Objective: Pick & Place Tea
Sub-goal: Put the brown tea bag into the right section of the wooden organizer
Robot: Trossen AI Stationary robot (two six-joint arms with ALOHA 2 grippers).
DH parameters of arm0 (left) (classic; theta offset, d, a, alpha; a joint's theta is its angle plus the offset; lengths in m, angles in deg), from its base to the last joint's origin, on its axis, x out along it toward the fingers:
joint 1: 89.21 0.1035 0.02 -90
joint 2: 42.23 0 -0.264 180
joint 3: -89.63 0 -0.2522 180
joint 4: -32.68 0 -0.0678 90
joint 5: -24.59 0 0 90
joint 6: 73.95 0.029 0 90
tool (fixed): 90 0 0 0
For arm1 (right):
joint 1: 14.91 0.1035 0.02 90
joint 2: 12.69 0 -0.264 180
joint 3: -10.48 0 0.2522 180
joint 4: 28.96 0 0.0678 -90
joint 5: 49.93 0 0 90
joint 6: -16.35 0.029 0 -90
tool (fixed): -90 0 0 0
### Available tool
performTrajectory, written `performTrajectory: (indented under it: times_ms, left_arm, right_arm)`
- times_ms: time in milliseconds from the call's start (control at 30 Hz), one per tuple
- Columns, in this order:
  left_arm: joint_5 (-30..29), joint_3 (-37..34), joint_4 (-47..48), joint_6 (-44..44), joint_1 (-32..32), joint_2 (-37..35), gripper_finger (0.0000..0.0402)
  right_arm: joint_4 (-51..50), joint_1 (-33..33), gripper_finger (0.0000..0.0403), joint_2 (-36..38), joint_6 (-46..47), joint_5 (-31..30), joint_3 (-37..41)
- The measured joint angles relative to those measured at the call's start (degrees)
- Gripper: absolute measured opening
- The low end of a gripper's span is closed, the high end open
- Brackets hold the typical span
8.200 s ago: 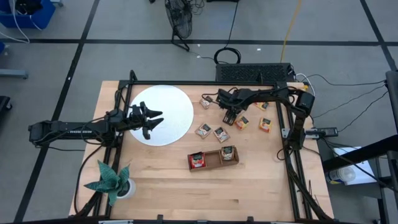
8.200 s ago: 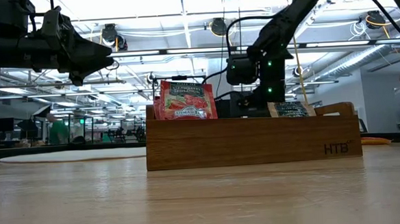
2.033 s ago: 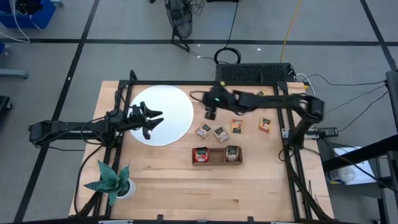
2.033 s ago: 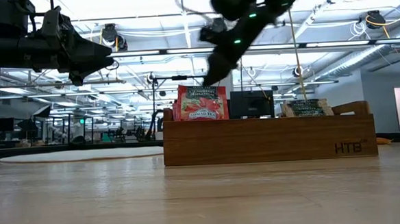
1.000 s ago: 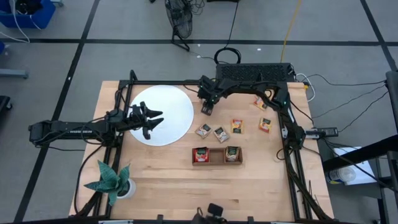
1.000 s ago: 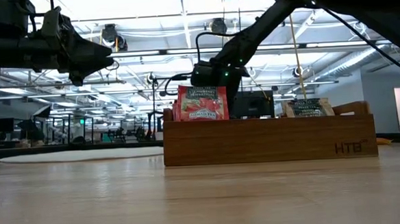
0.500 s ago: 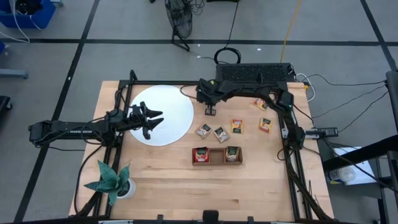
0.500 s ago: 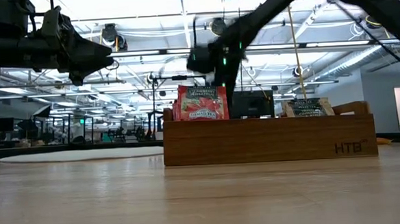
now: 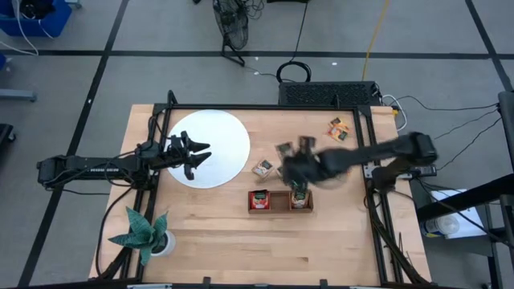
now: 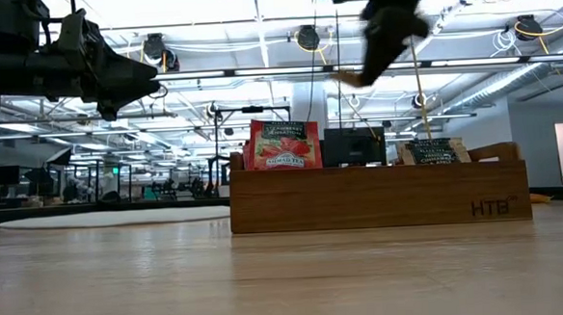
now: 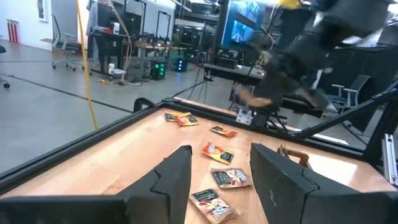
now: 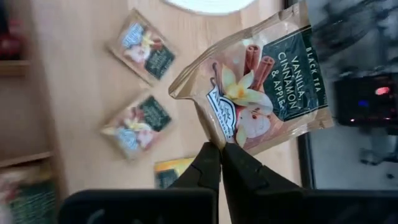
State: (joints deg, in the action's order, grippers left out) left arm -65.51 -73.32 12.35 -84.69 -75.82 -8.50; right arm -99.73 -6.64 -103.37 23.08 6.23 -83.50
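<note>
the right tool [image 12: 219, 163] is pinched tight on a tea sachet [image 12: 264, 84], gripping it by one corner; the wrapper reads "black tea vanilla, cinnamon & apple" and hangs above the tabletop [image 9: 321, 249]. in the high view the right arm reaches in from 3 o'clock, blurred, with its tool [image 9: 295, 168] just above the wooden tray [image 9: 278, 201], which sits near the middle of the tabletop. in the low view the same tool [image 10: 354, 76] is up in the air over the tray [image 10: 378, 196], with the sachet seen only as a small blur at its tip.

the tray holds a red sachet [image 9: 258, 201] in its 9 o'clock compartment and a green one [image 9: 299, 198] in its 3 o'clock compartment; both stand upright in the low view. loose sachets lie on the tabletop: one [image 9: 262, 168] just at 11 o'clock of the tray, beside the white disc [image 9: 217, 132], and several more [image 9: 337, 129] toward 1 o'clock, between the tray and the far edge.

the left tool [image 9: 195, 155] hovers over the white disc at 9 o'clock, its fingers [image 11: 177, 180] standing apart with nothing between them. a potted plant [image 9: 144, 234] stands at the 7 o'clock corner.
</note>
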Motion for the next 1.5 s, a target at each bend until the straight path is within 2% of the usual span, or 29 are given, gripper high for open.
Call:
performTrajectory:
  times_ms: [167,267,533,800,1067,1500]
  left_arm:
    - [0.0,0.01,0.0,0.0,0.0,-0.02,0.0166]
    - [0.0,0.01,0.0,0.02,0.0,0.01,0.0166]
    - [0.0,0.0,0.0,0.02,0.0,-0.02,0.0166]
    - [0.0,0.01,0.0,0.01,0.02,-0.02,0.0166]
    - [0.0,0.01,0.0,0.02,0.02,0.01,0.0166]
    - [0.0,0.01,0.0,0.02,0.02,-0.01,0.0166]
  right_arm:
    - [1.72,12.67,0.0,4.24,16.82,-2.35,9.85]
    - [4.84,17.86,0.0,4.2,22.32,-2.36,14.5]
    - [7.52,21.91,0.0,3.67,31.63,-2.3,22.67]
    - [9.83,24.11,0.0,3.69,30.09,-2.08,23.5]
    - [10.52,23.98,0.0004,3.66,29.43,0.81,23.5]
    - [17.28,23.66,0.0115,3.66,19.56,2.65,23.5]
